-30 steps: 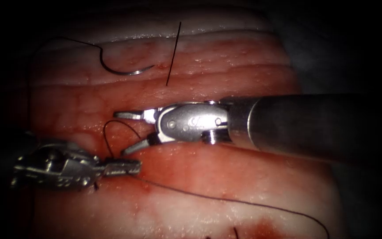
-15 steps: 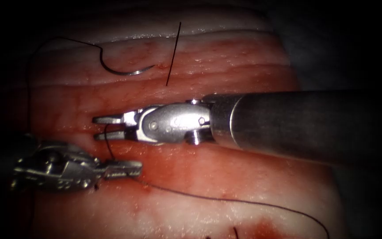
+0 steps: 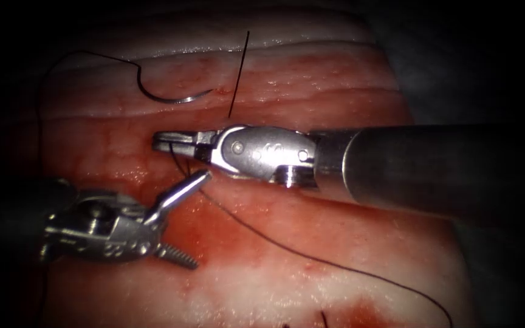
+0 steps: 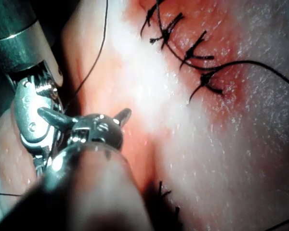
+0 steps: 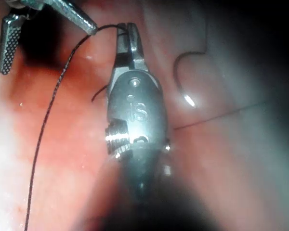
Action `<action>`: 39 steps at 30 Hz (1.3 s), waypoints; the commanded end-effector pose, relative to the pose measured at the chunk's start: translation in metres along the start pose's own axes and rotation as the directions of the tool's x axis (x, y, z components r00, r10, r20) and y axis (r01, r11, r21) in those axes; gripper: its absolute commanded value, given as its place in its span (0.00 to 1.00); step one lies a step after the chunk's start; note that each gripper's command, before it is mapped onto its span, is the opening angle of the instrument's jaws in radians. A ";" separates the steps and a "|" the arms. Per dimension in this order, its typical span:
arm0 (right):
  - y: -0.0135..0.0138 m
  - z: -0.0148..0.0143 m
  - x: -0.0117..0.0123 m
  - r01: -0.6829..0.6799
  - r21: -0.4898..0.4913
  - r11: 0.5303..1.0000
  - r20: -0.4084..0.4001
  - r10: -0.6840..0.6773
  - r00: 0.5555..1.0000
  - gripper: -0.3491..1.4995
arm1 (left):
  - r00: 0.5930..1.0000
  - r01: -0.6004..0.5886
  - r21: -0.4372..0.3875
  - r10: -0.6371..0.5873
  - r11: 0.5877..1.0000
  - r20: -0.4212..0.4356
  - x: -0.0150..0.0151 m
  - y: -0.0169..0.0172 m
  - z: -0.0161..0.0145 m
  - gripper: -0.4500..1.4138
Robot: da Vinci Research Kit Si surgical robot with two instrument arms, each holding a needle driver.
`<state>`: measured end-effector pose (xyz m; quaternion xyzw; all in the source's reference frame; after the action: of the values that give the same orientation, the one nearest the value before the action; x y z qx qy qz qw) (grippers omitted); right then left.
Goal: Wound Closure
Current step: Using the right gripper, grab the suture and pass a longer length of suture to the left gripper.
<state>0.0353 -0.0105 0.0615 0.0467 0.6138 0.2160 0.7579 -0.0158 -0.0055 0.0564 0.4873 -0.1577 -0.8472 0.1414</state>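
Your right pincer [image 3: 164,141] had its jaws closed on the thread [image 3: 287,248], gripping it at the very tips, while your left pincer [image 3: 186,222] stood wide open and held nothing: one jaw pointed up toward the right tool's tips and lay just beside the strand without clamping it, the other, serrated jaw pointed down and away. The curved needle [image 3: 168,97] lay free on the tissue [image 3: 311,79] at the far side, well apart from both tools, and as far as you could see it was resting on top and not driven in. From the right pincer's tips the thread dropped a short way toward the tissue, and a long strand ran off to the near right; another strand ran from the needle's tail out to the far left, and a straight cut length of thread [image 3: 239,73] lay just right of the needle. The thread was probably thin, limp and slick with the red fluid [image 3: 232,243], so it would likely slide in a loose bite and fray under a hard one; a firm hold well inside the jaws, not at their tips, would have suited it better. The needle was stiff and light but apt to roll, and would have been best taken on its body, a little back from the middle toward the tail, never on the point. In the left wrist view finished stitches [image 4: 192,48] crossed the tissue.
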 end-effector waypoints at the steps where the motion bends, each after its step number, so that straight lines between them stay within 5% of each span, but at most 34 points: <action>1: 0.0013 0.0009 -0.0006 -0.020 -0.010 1.000 0.012 0.020 1.000 0.00 | 1.000 -0.002 0.013 0.002 1.000 0.003 -0.0001 0.0001 0.0011 0.84; 14: 0.0048 0.0034 -0.0017 -0.164 -0.061 0.985 0.170 0.172 0.970 0.00 | 0.997 -0.078 0.147 0.077 0.986 0.011 0.0017 0.0036 0.0083 0.74; 29: 0.0040 0.0047 -0.0023 -0.215 -0.041 0.976 0.187 0.218 0.958 0.00 | 0.984 -0.154 0.237 0.172 0.959 -0.054 0.0030 0.0081 0.0181 0.64; 39: 0.0038 0.0047 -0.0026 -0.223 -0.039 0.974 0.193 0.226 0.955 0.00 | 0.975 -0.173 0.249 0.201 0.953 -0.093 0.0036 0.0092 0.0206 0.63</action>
<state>0.0376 -0.0076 0.0659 0.1313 0.5240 0.3007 0.7860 -0.0342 -0.0128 0.0665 0.5325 -0.2963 -0.7743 0.1704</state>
